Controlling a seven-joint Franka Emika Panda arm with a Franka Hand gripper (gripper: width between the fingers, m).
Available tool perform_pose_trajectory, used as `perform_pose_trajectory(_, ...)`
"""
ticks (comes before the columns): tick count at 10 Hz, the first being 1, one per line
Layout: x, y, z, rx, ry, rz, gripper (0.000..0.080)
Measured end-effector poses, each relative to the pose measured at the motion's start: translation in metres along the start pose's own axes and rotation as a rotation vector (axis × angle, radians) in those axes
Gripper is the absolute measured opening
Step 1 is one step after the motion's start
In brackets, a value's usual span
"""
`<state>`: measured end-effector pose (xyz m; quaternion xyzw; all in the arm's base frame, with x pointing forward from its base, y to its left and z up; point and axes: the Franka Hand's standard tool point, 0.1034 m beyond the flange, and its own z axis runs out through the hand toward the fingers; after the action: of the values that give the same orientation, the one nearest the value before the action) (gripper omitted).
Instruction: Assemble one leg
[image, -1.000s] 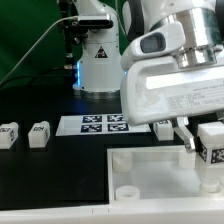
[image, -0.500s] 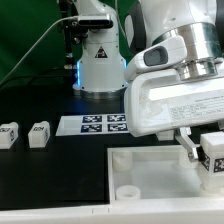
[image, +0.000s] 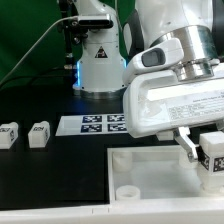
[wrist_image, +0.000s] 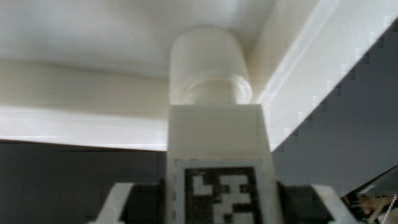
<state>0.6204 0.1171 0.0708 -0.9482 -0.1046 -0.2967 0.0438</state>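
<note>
The white, round-jointed Franka arm (image: 165, 20) comes down at the exterior view's right, and its silver wrist ring sits above a wide white gripper body that slopes slightly. The two-finger gripper (image: 204, 150) points downward, with one light grey finger (image: 187, 145) showing beneath the body. In the wrist view its fingers press on both sides of the leg (wrist_image: 221, 150), a small white chunky plastic block with a black-and-white square marker, which stands upright between them.
</note>
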Motion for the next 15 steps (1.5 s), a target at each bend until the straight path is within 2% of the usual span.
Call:
perform_pose_trajectory(1,0.0,0.0,0.0,0.0,0.0,-0.001,0.0291)
perform_pose_trajectory(2,-0.001,0.0,0.0,0.001,-0.005,-0.002,0.0367)
perform_pose_trajectory(3,-0.002,0.0,0.001,0.001,-0.008,-0.003,0.0367)
perform_pose_trajectory(5,-0.002,0.0,0.001,0.001,-0.009,-0.008,0.0618)
perform_pose_trajectory(8,-0.002,0.0,0.001,0.001,-0.009,-0.013,0.0648)
perform_pose_trajectory(13,-0.002,0.0,0.001,0.001,-0.009,-0.016,0.0649)
perform_pose_trajectory(14,-0.002,0.0,0.0,0.002,-0.02,-0.015,0.0649)
perform_pose_trajectory(15,0.003,0.0,-0.01,0.002,-0.046,-0.007,0.0649)
